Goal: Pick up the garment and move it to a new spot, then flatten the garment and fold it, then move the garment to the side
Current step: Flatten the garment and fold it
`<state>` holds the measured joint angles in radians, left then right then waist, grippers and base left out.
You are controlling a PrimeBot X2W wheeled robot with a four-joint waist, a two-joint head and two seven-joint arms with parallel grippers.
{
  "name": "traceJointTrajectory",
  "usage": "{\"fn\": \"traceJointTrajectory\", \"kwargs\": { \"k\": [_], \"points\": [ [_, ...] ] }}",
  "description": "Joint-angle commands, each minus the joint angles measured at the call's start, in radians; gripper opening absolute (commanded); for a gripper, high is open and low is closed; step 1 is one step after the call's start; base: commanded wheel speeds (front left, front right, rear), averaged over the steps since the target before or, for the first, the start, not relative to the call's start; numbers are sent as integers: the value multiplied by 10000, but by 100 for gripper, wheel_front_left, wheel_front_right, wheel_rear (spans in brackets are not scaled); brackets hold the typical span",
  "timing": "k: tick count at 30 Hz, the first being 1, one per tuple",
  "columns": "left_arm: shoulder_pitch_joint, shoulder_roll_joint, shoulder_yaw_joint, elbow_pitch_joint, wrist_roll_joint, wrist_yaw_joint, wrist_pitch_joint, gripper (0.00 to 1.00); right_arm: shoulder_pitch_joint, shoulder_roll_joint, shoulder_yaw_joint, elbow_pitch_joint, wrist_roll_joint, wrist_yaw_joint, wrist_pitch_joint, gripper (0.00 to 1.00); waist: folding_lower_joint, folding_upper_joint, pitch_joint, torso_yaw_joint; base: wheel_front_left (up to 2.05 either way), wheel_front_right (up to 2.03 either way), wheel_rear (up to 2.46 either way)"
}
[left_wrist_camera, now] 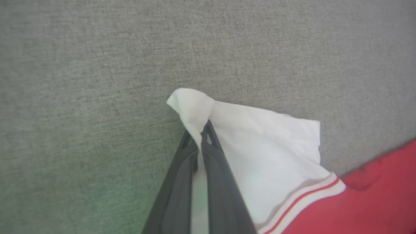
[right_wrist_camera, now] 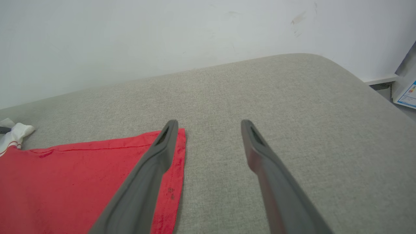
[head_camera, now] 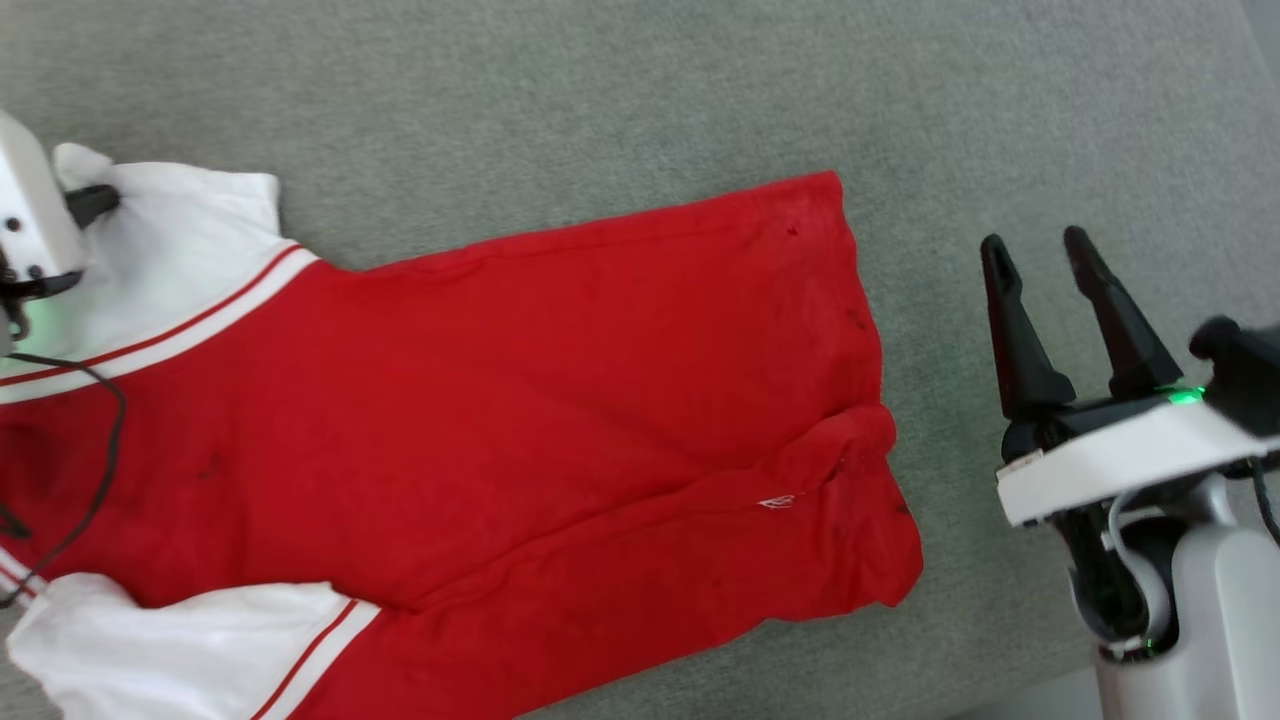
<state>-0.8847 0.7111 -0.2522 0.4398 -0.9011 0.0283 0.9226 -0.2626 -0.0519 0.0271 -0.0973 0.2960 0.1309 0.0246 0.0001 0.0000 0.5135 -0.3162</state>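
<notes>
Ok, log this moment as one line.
left hand: shut on white sleeve tip | right hand: open, empty, beside hem | garment: spread on grey cushion, creased near hem

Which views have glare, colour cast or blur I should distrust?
Left wrist view: green cast on the grey surface lower left, left end effector soft. Head view: green light glowing on the right end effector, white sleeve nearly washed out. Right wrist view: even light, no glare.

The garment [head_camera: 560,400] is red with white sleeves edged in red-and-white stripes, on a plain grey cushion [head_camera: 600,90].
</notes>
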Motion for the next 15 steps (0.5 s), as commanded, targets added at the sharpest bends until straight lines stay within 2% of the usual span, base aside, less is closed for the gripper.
{"fn": "traceJointTrajectory", "kwargs": {
  "k": [1,8,15],
  "points": [
    [84,-161,-103,54,87,-176,-257,0,-407,-62,-100,356,279,-4,384,100,-1,0,-278,258,0,0,0],
    [-520,-416,-399,-562,416,-710,-917,0,-1935,-749,133,2577,1318,-2,2656,100,-1,0,-489,988,0,0,0],
    [-634,-671,-584,-1450,491,-888,-1210,0,-3666,-1269,854,4385,1893,-4,4653,100,-1,0,-212,1673,0,0,0]
  ]
}}
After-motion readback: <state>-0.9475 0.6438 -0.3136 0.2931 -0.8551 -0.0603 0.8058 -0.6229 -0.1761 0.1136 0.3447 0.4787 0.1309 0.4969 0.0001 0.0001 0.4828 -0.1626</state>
